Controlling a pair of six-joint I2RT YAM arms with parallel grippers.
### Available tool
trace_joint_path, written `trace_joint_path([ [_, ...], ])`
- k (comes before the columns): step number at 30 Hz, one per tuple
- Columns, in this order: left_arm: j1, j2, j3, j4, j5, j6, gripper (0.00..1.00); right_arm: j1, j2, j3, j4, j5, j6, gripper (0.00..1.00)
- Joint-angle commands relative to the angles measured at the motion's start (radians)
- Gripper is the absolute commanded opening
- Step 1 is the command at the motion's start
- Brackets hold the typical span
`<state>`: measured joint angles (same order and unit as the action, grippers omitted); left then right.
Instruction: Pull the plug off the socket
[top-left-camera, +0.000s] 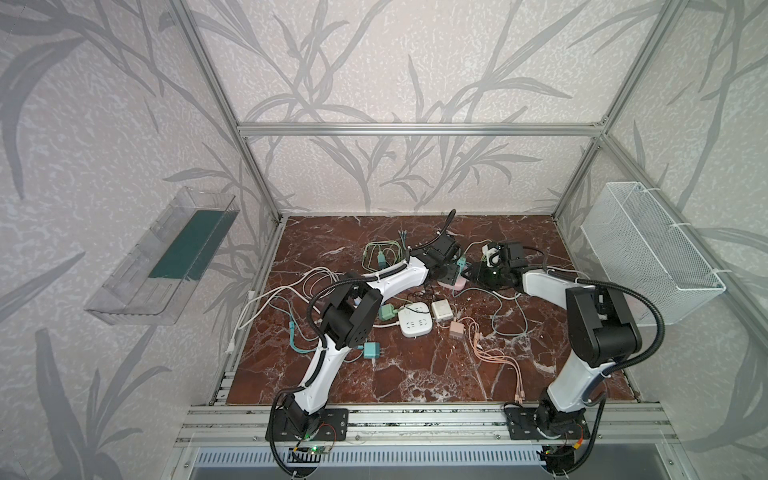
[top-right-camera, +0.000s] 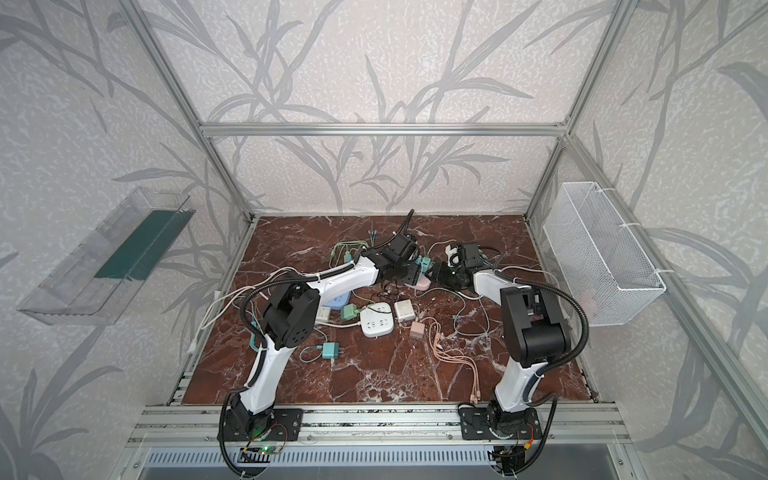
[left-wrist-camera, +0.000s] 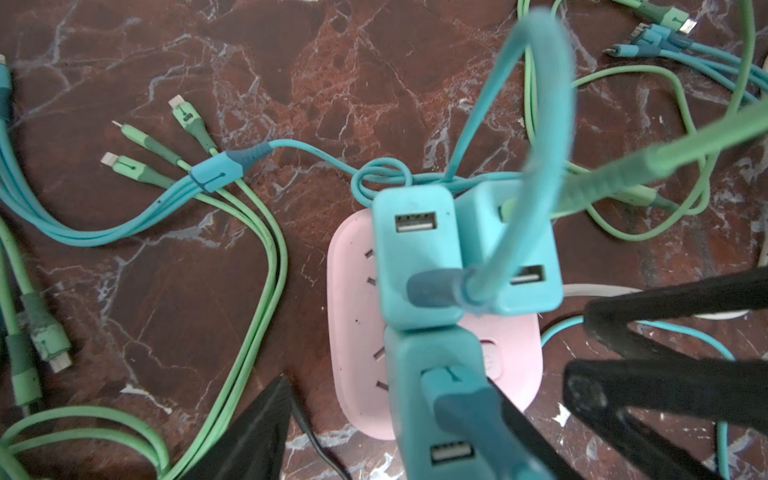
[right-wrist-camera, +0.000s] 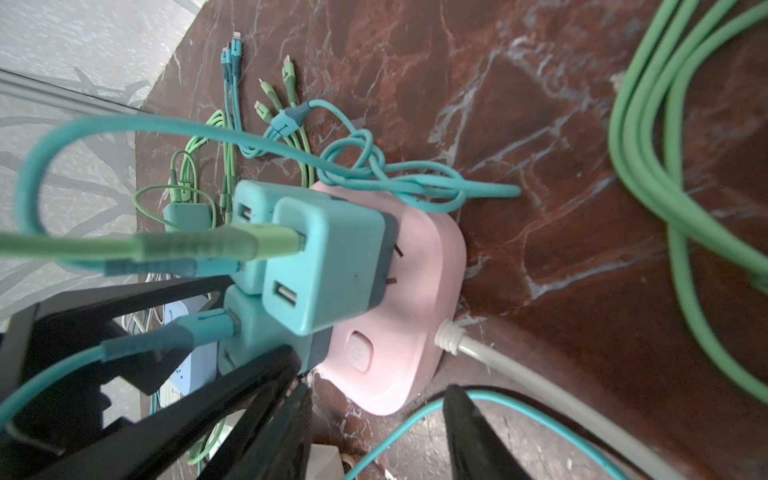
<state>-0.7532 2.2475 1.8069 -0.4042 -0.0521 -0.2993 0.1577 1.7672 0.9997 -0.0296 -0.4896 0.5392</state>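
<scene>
The left gripper (left-wrist-camera: 395, 390) is seen with its jaws parted. One black finger (left-wrist-camera: 257, 432) is held well clear of the plug (left-wrist-camera: 411, 415), and the other is half hidden behind the plug's cable connector, so no squeeze is shown. The right gripper (right-wrist-camera: 376, 370) is likewise spread at the button end of the pink socket strip (right-wrist-camera: 415, 257), with nothing clamped.

The mark on the button (right-wrist-camera: 359, 351) is too faint to be read. The plug's prongs are hidden, and its body is cut off by the left wrist view's edge.

The plug is stood upright on the strip, USB face upward, with the long side of that face laid along the strip's length. Two more teal adapters (left-wrist-camera: 415, 257) are seated just beside it.

In both top views only a pink edge (top-left-camera: 455, 286) (top-right-camera: 423, 284) and some teal of the adapters are shown, between the grippers at the rear middle of the marble table (top-left-camera: 415, 365).
</scene>
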Motion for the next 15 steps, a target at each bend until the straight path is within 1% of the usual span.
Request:
trace_joint_path([
  [1,-0.006,0.030,0.045,-0.043,0.000,-0.015,0.65,-0.002,-0.028,0.016,-0.058,0.031,-0.046,0.52],
  [6,-0.006,0.051,0.064,-0.065,0.003,-0.020,0.57,-0.003,-0.015,0.030,-0.061,0.055,-0.068,0.52],
  [9,-0.006,0.056,0.066,-0.071,0.002,-0.024,0.50,-0.004,0.013,0.057,-0.078,0.078,-0.099,0.52],
  [13,-0.007,0.048,0.059,-0.084,0.001,-0.031,0.41,-0.003,0.055,0.091,-0.084,0.047,-0.116,0.52],
  [15,-0.008,0.041,0.050,-0.082,-0.002,-0.032,0.38,-0.001,0.062,0.091,-0.069,0.039,-0.114,0.52],
])
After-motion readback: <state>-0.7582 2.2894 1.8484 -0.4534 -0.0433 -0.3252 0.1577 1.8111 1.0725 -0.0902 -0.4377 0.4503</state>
